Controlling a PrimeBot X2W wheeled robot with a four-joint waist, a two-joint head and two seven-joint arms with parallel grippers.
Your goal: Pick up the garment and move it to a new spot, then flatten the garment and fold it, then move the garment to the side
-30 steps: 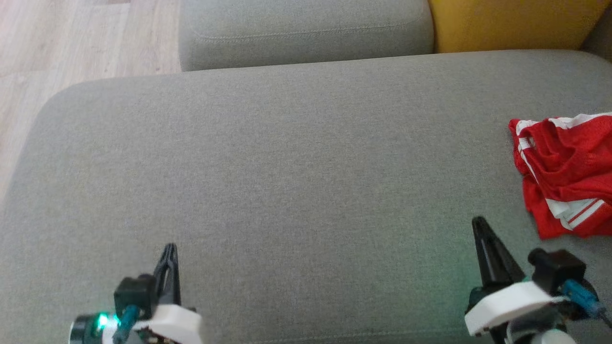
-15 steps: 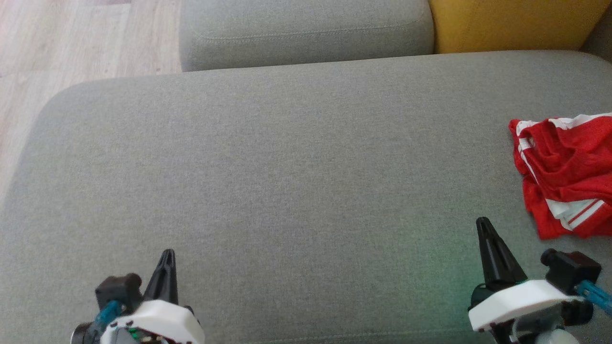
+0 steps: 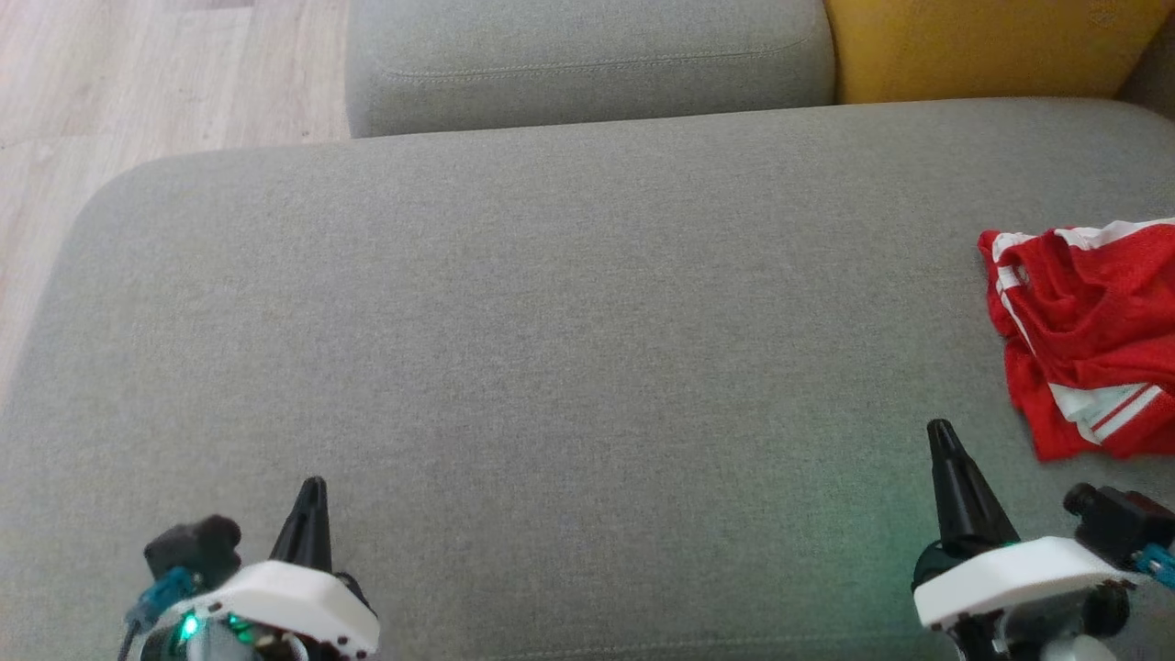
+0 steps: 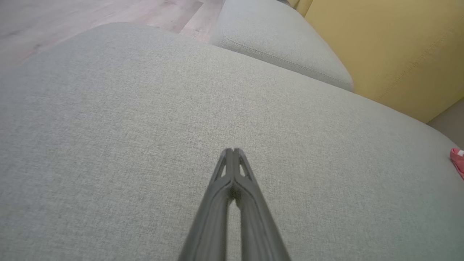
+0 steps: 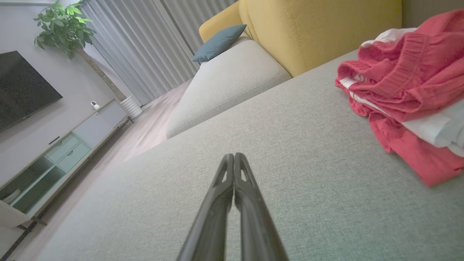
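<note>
The garment [image 3: 1083, 335] is red mesh with white stripes, folded into a rumpled bundle at the right edge of the grey cushion [image 3: 569, 303]. The right wrist view has the garment [image 5: 406, 87] at its right side, apart from the fingers. A sliver of the garment [image 4: 457, 159] shows at the far right of the left wrist view. My right gripper [image 3: 938, 431] hovers low at the near right, shut and empty, a short way left of the garment. My left gripper [image 3: 312, 484] sits shut and empty at the near left, far from the garment. In the wrist views the left gripper [image 4: 233, 150] and the right gripper [image 5: 231, 156] have their fingertips pressed together.
A second grey cushion [image 3: 587, 60] lies behind the first one, with a yellow sofa back [image 3: 982, 46] at the far right. Wooden floor [image 3: 138, 83] runs along the left. The right wrist view shows a blue pillow [image 5: 219, 41], a TV cabinet [image 5: 54, 159] and a plant [image 5: 65, 25] beyond.
Both grippers have moved slightly apart. The right gripper's fingers closed fully. The garment has not moved.
</note>
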